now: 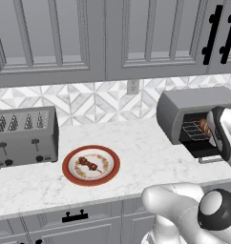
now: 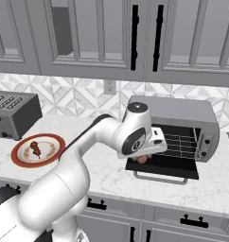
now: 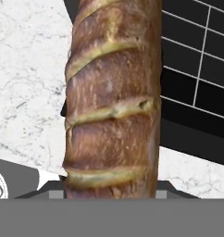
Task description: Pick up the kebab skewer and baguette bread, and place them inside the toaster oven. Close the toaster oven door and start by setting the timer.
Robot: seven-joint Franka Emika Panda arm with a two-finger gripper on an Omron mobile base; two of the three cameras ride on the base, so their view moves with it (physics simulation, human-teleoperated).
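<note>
The white arm's two-finger gripper (image 2: 143, 158) holds the stubby brown baguette bread (image 3: 111, 99) with its scored golden crust, jaws part-closed around the loaf, at the mouth of the grey boxy toaster oven (image 2: 175, 125). The dark glass toaster oven door (image 2: 163, 166) lies folded down and open, and the loaf is not yet on the wire rack (image 2: 180, 142). The kebab skewer (image 1: 88, 164) of dark red meat chunks lies on a red-rimmed plate (image 1: 69, 173), well left of the oven. Left, by my reckoning: releasing the bread, fetching the skewer, shutting the door, setting the timer.
</note>
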